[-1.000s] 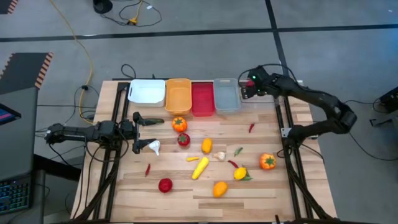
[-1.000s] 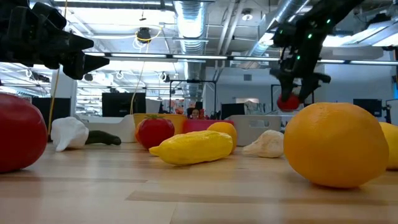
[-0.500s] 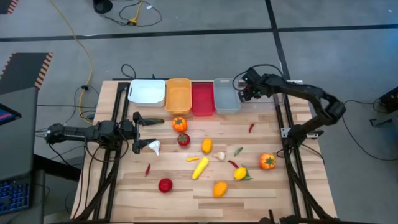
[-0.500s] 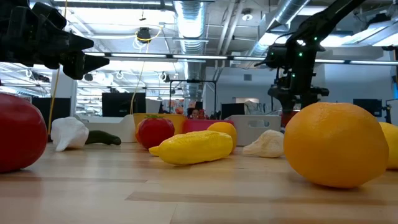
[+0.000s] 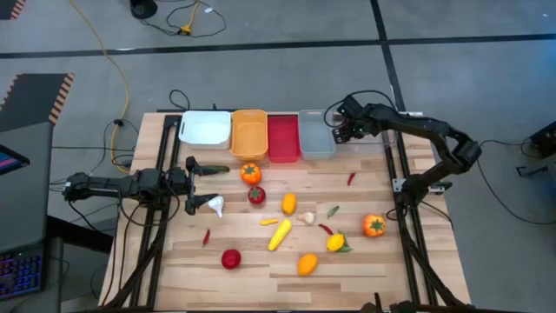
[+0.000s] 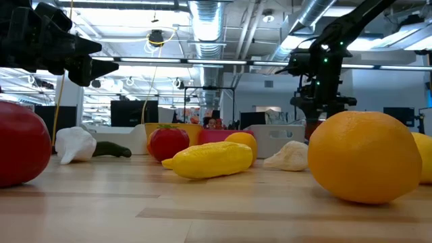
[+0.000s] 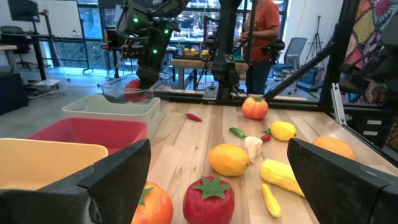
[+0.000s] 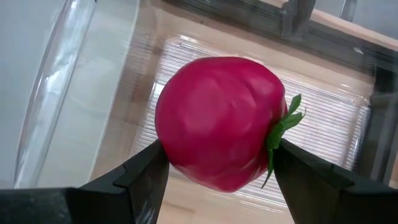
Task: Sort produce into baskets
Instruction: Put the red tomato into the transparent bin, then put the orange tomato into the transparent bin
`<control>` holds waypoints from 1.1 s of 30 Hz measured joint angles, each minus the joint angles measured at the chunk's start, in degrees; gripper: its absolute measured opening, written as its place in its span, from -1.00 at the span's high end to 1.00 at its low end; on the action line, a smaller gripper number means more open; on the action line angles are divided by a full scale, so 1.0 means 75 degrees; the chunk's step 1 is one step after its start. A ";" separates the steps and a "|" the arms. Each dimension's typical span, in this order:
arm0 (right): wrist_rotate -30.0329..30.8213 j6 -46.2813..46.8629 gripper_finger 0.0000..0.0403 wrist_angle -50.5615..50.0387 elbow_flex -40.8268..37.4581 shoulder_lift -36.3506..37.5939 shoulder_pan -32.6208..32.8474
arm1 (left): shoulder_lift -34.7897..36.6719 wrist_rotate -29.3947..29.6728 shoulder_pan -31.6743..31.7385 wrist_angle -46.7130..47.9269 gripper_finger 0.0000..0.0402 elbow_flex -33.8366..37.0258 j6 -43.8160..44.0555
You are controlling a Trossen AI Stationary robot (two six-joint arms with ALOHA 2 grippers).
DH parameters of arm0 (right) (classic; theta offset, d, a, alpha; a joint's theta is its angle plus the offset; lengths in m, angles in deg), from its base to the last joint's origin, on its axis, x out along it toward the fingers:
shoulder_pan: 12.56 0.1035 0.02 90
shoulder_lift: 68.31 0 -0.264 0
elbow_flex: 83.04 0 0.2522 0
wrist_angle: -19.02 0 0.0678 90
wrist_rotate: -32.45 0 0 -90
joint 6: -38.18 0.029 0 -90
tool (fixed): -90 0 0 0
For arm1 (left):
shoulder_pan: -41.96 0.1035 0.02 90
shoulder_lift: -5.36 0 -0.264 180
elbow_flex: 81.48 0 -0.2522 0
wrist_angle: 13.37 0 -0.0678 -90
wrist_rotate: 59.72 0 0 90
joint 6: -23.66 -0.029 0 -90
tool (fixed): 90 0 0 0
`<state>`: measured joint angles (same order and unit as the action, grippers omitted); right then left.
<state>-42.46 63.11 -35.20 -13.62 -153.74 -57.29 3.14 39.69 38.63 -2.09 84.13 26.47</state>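
My right gripper (image 8: pixel 217 168) pinches a red tomato (image 8: pixel 219 121) low over the clear bin (image 8: pixel 348 124) at the row's end, ready to drop it there. My left gripper (image 5: pixel 193 186) waits, jaws spread, above the tabletop (image 5: pixel 261 261) by the garlic (image 5: pixel 215 205).

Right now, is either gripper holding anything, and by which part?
The right gripper holds a red tomato by its rounded sides, one finger on each side, over the clear bin. The left gripper is open and holds nothing.
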 joint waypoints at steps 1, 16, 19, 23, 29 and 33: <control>-0.0003 -0.0015 -0.50 0.0000 0.0000 0.0000 0.0000 | -0.0002 -0.0002 0.0000 -0.0002 -0.82 0.0000 0.0000; -0.0045 -0.0592 -0.89 -0.0094 0.0012 0.0003 0.0003 | -0.0002 -0.0002 -0.0003 -0.0001 -0.82 0.0000 -0.0001; -0.0176 -0.0595 -0.89 -0.0838 0.0329 0.0003 0.0005 | 0.0000 0.0000 0.0000 -0.0003 -0.82 0.0000 0.0000; -0.0140 -0.0598 -0.89 -0.2106 0.1011 0.0009 0.0168 | -0.0003 0.0000 0.0000 -0.0003 -0.82 0.0000 0.0000; -0.0036 -0.0618 -0.89 -0.3234 0.1871 0.0012 0.0859 | -0.0002 0.0000 -0.0001 -0.0003 -0.82 0.0000 -0.0003; -0.0032 -0.0606 -0.90 -0.3458 0.2148 0.0012 0.1437 | -0.0002 0.0000 -0.0002 -0.0003 -0.82 0.0000 -0.0003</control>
<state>-42.70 58.56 -61.14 2.49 -153.65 -46.51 3.13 39.69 38.61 -2.12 84.13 26.45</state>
